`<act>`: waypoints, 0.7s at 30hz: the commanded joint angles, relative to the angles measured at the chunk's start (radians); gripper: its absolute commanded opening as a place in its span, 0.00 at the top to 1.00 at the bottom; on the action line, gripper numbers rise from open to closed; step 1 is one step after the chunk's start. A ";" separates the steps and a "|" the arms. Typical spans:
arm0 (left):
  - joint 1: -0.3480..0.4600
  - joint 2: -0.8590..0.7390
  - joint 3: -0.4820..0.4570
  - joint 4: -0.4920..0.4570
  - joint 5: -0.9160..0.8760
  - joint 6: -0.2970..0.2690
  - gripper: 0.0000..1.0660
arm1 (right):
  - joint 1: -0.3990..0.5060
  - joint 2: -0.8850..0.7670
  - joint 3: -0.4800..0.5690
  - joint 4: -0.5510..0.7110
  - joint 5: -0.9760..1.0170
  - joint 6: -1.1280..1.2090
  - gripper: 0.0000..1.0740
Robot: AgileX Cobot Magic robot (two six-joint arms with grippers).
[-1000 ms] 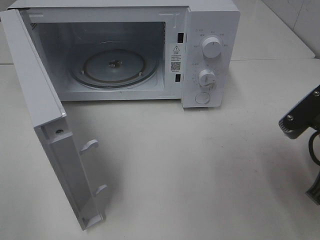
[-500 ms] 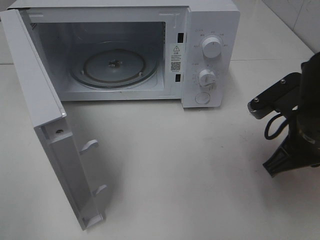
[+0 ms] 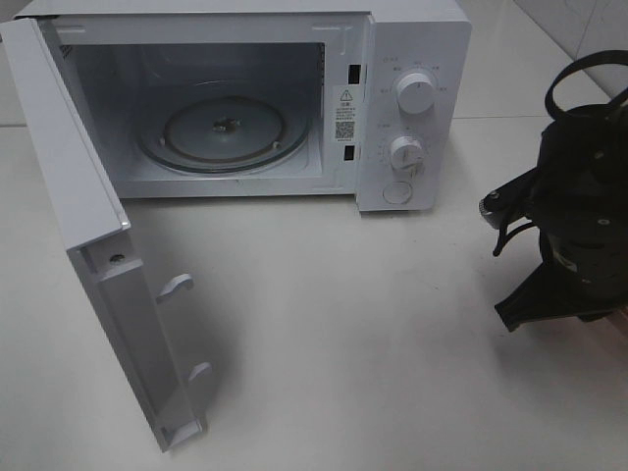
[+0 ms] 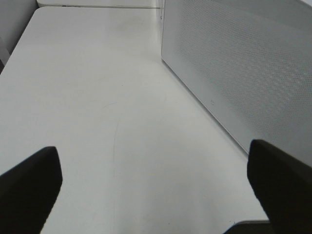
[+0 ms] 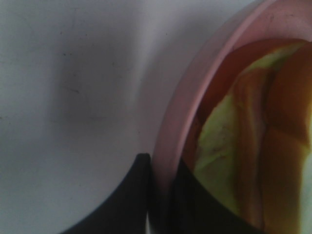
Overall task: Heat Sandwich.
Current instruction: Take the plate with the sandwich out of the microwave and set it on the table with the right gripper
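The right claw point(image 5: 158, 195) is pinching the pink plate's point(image 5: 183, 107) rim. The sandwich point(image 5: 248, 146) is lying just beyond its fingers. The left claw point(image 4: 156, 195) is standing open above the surface point(image 4: 97, 97).

One microwave point(image 3: 245, 98) stands on the one white table point(image 3: 373, 334), with one door point(image 3: 93, 245) swung open. Inside it lies one glass turntable point(image 3: 224, 132). The front panel carries two round knobs point(image 3: 416, 93) and one round button point(image 3: 396, 192). Two hooks point(image 3: 175, 286) stick out of the door's inner edge. There is one pink plate point(image 5: 185, 122), holding what looks like one sandwich point(image 5: 253, 146), though the close view cuts it off. Two arms show, one gripper each.
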 commanded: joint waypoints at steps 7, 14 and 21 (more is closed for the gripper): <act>0.002 -0.020 0.001 -0.010 -0.009 0.000 0.08 | -0.090 0.097 -0.010 -0.044 -0.073 0.052 0.96; 0.002 -0.020 0.001 -0.010 -0.009 0.000 0.08 | -0.114 0.170 -0.011 -0.117 -0.124 0.155 0.94; 0.002 -0.020 0.001 -0.010 -0.009 0.000 0.08 | -0.114 0.212 -0.032 -0.138 -0.123 0.181 0.92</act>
